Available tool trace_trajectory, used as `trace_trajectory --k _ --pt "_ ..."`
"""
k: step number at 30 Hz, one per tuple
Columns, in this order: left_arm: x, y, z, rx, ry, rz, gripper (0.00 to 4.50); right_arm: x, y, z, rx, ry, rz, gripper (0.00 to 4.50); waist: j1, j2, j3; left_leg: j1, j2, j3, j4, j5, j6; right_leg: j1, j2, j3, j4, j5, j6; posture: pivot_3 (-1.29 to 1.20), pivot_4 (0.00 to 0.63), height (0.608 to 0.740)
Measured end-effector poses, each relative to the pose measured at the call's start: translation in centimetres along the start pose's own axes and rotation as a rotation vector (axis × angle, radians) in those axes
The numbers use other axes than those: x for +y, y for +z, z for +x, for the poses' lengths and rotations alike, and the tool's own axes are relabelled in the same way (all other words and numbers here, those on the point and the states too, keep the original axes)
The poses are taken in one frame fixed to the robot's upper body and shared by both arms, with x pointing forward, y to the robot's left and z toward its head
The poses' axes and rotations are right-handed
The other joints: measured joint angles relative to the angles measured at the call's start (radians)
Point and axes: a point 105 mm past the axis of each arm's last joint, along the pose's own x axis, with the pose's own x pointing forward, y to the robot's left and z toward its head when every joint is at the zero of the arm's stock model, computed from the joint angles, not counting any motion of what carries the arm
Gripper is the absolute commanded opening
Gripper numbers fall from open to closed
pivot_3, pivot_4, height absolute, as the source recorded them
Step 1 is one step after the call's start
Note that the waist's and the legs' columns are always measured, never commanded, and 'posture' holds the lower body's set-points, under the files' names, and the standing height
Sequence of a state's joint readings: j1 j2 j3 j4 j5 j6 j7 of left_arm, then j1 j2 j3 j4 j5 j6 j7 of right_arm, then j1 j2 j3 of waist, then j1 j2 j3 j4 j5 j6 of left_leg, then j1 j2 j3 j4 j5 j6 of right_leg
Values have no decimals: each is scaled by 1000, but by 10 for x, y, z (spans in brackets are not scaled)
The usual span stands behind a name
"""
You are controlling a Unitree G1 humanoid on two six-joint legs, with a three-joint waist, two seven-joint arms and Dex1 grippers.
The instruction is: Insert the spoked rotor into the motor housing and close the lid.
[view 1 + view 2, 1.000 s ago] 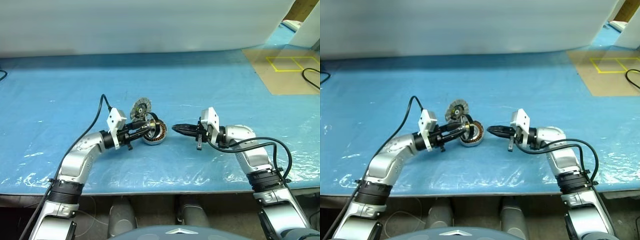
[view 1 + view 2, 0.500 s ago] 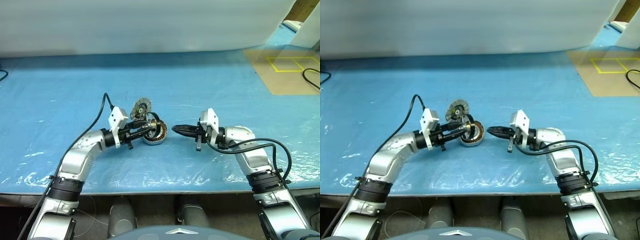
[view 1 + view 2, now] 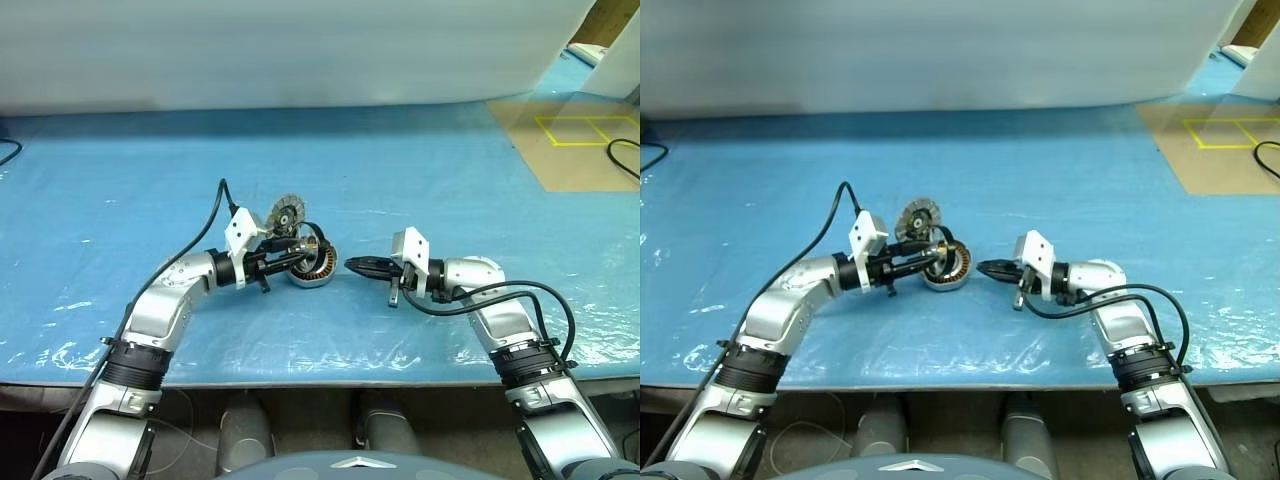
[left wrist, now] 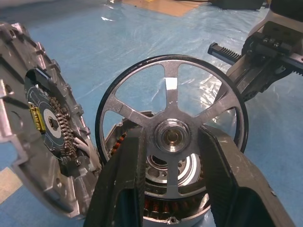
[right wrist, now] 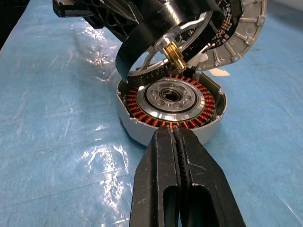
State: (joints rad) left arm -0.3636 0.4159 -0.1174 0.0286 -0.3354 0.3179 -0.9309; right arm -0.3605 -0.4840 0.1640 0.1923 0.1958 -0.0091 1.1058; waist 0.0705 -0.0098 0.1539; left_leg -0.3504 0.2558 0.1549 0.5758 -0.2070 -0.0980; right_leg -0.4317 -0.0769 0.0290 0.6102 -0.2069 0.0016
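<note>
My left gripper (image 4: 173,144) is shut on the hub of the spoked rotor (image 4: 135,116), a dark-rimmed wheel with silver spokes. It holds the rotor on edge just above the motor housing (image 5: 170,101), whose ring of copper windings faces up on the blue sheet. The lid (image 4: 40,118) stands tilted open at the housing's far side, its ribbed ring and black centre showing. My right gripper (image 3: 351,264) is shut and empty. It lies nearly level, pointing at the housing (image 3: 316,268) from the right with a small gap between them.
A crinkled blue plastic sheet (image 3: 140,170) covers the table. A brown patch with yellow tape squares (image 3: 575,130) and a black cable (image 3: 625,160) lie at the far right. A white panel (image 3: 300,50) runs along the back. The table's front edge (image 3: 320,375) is close below both arms.
My right gripper has sunk a little toward the sheet, still shut. The left gripper keeps its hold on the rotor over the housing and has hardly moved.
</note>
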Motion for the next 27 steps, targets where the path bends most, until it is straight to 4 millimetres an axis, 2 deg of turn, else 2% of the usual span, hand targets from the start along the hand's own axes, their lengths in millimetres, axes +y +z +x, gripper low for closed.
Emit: trace_trajectory --k 13,27 --pt "4 3 10 13 -23 8 1304 -2 -8 -6 21 -39 8 0 0 1 0 0 0 0 0 0 0 1 0 0 -1 0 0 0 150 740" --pt "0 5 5 66 -40 14 1304 -2 -8 -7 21 -52 9 0 -3 1 0 0 0 1 -4 0 0 0 1 0 -4 0 0 0 150 740"
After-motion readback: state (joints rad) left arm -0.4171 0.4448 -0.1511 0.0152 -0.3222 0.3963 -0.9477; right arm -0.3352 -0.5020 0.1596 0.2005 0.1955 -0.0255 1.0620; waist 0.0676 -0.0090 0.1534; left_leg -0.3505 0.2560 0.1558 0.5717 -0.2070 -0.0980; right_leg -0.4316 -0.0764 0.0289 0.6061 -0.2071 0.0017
